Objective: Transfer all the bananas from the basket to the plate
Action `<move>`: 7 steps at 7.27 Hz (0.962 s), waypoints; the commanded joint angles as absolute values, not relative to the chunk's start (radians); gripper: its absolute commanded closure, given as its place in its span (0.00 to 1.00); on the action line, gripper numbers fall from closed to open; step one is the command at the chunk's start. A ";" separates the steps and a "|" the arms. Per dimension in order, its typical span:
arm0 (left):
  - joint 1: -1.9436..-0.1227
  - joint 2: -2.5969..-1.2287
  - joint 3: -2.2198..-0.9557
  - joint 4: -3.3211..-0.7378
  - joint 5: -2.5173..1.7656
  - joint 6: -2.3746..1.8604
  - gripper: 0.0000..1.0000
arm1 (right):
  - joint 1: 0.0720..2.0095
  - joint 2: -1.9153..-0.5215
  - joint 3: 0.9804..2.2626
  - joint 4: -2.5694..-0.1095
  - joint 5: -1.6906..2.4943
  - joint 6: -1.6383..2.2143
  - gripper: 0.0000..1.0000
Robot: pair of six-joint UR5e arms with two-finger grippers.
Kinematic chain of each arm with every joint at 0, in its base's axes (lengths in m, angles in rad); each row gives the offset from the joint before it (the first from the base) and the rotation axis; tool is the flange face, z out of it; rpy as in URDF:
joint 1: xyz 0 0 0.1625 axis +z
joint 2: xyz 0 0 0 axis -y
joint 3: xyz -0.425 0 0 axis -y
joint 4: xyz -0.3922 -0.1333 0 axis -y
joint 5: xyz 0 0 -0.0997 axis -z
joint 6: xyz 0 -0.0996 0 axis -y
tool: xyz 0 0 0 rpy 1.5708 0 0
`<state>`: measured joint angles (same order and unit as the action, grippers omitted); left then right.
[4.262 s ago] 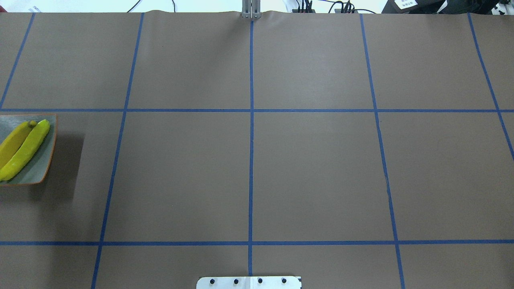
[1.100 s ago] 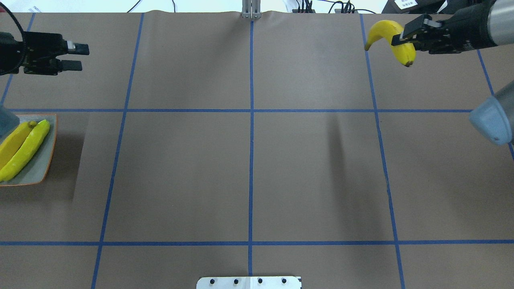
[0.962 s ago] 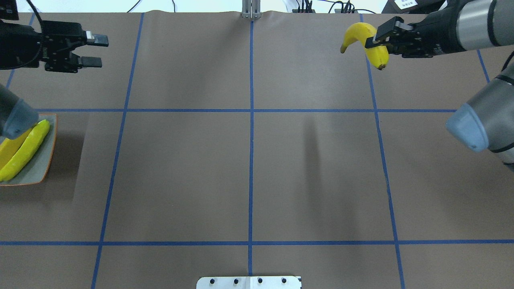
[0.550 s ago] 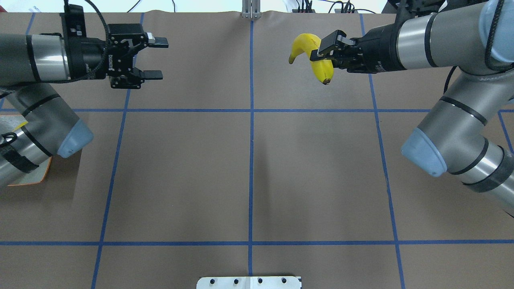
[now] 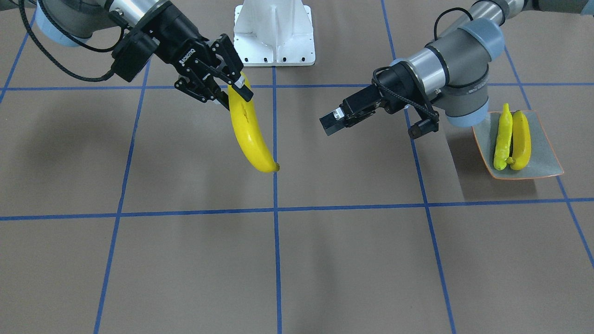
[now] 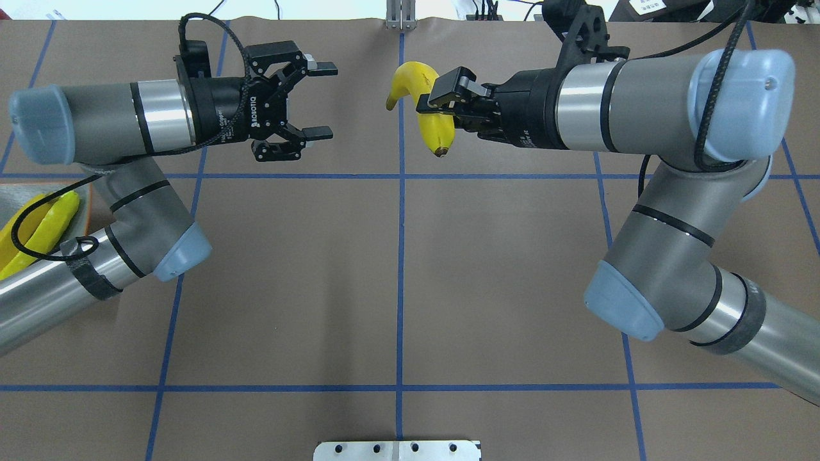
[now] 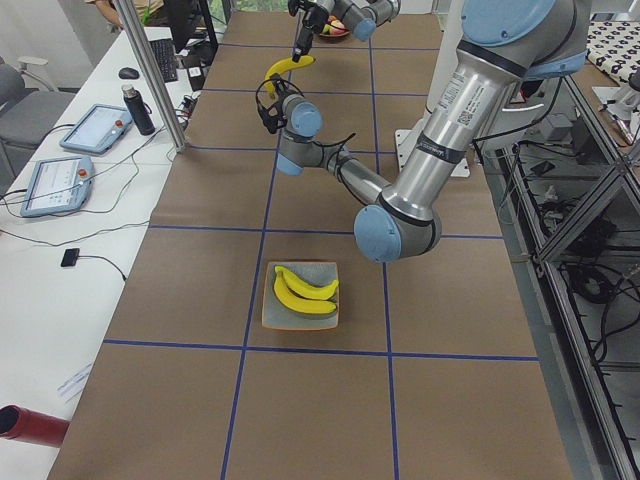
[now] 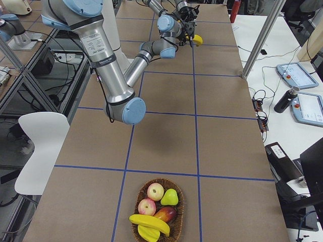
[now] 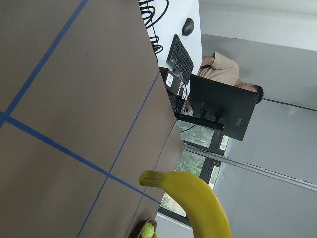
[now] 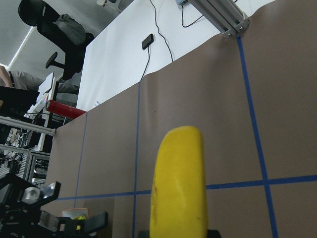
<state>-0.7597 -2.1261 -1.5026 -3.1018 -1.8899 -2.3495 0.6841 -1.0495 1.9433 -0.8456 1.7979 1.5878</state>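
Right hand (image 6: 439,109) carried its banana (image 6: 414,73) centreward; plate (image 6: 15,194) (overhead) partly hidden.

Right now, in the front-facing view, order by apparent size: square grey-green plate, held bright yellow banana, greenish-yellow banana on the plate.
1. Square grey-green plate, by area.
2. Held bright yellow banana, though raised nearer the camera.
3. Greenish-yellow banana on the plate.

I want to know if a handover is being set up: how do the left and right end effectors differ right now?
The left end effector is open and empty, while the right end effector is shut on a banana. In the overhead view the left one sits left of the blue centre line, whereas the right one's banana hangs across it. Both are black, held roughly level above the table, and point towards each other.
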 commanded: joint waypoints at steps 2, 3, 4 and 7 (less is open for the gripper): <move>-0.716 -2.152 -1.505 -3.099 -1.875 -2.414 0.00 | 0.603 -1.032 1.942 -0.793 1.692 1.597 1.00; -0.716 -2.151 -1.506 -3.099 -1.876 -2.414 0.00 | 0.603 -1.040 1.941 -0.799 1.686 1.583 1.00; -0.716 -2.151 -1.508 -3.099 -1.876 -2.414 0.00 | 0.603 -1.049 1.940 -0.813 1.686 1.524 1.00; -0.716 -2.152 -1.502 -3.077 -1.878 -2.411 0.00 | 0.600 -1.039 1.948 -0.926 1.689 1.397 1.00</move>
